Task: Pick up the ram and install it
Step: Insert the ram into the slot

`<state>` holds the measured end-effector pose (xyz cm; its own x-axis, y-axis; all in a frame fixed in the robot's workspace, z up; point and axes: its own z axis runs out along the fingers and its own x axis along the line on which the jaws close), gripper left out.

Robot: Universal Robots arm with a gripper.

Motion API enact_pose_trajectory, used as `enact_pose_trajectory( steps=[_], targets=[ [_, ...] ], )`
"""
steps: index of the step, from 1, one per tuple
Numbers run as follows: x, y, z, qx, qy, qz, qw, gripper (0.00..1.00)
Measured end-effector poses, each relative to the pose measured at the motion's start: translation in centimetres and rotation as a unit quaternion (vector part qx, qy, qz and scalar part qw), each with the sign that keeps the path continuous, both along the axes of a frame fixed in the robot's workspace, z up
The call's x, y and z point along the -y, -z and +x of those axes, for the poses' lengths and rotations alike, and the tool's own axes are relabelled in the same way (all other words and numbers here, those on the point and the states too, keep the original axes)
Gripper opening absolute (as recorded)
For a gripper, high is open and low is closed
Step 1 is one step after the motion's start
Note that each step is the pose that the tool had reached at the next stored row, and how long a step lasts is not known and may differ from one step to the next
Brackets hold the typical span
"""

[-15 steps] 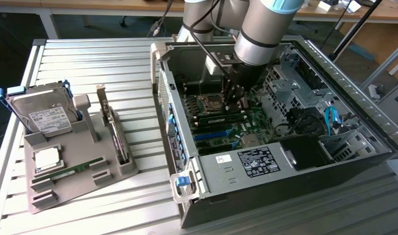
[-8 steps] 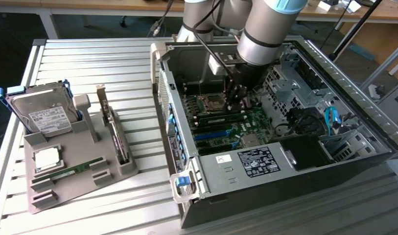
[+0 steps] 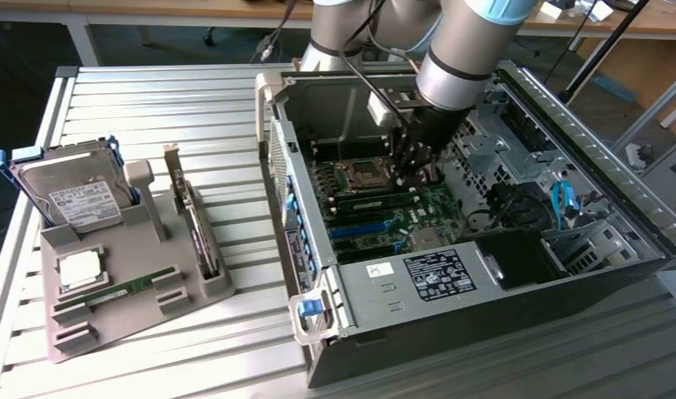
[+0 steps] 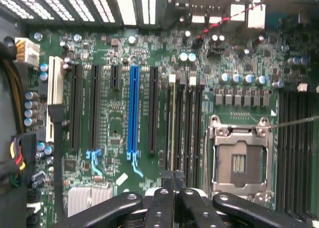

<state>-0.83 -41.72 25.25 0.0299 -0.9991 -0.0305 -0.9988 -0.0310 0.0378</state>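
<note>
- Fingers (image 4: 162,203) of the gripper (image 4: 173,180), black, are pinched tight on the ram (image 4: 172,123).
- Seen edge-on, the ram stands thin and green among the dark memory slots, just beside the socket (image 4: 239,160).
- The green motherboard (image 4: 119,113) below has long black slots and one blue slot (image 4: 133,108).
- In the exterior view, the arm (image 3: 471,50) reaches down into the open case (image 3: 426,332), which lies on its side.
- The case rests on a pale slatted metal table (image 3: 149,91).
- A grey tray (image 3: 138,312) sits on the exterior view's left of the case.
- It holds a hard drive (image 3: 77,195), a card (image 3: 194,224), a processor (image 3: 81,268) and a second green stick (image 3: 121,291).
- Wooden benches (image 3: 149,8) run behind the table, over a dark floor.
</note>
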Motion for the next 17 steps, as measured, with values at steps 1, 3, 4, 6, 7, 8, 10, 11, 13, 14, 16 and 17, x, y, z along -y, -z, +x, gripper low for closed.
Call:
enact_pose_trajectory(
  steps=[1,3,4,6,7,8,10,11,13,14,16,17],
  targets=[
    [0.0,0.01,0.3,-0.0008,0.0,-0.0001,1.0,0.12],
    [-0.01,0.09,0.9,-0.0028,0.0,0.0001,1.0,0.12],
    [0.0,0.15,1.3,-0.0041,0.0,0.0,1.0,0.12],
    [0.0,0.26,1.9,-0.0061,-0.001,0.0,1.0,0.12],
    [0.01,0.31,2.2,-0.007,-0.001,0.0,1.0,0.12],
    [0.01,0.34,2.5,-0.0076,-0.001,-0.0001,1.0,0.12],
    [0.0,0.41,3.0,-0.0085,-0.001,0.0,1.0,0.12],
    [0.0,0.46,3.2,-0.0091,-0.001,0.0,1.0,0.12],
    [0.0,0.59,3.7,-0.0105,-0.001,0.0001,0.9999,0.12],
    [0.0,0.64,3.9,-0.011,-0.002,-0.0001,0.9999,0.12],
    [0.0,0.66,4.0,-0.0112,-0.002,-0.0001,0.9999,0.12],
    [0.0,0.66,4.0,-0.0112,-0.002,-0.0001,0.9999,0.12]
  ],
)
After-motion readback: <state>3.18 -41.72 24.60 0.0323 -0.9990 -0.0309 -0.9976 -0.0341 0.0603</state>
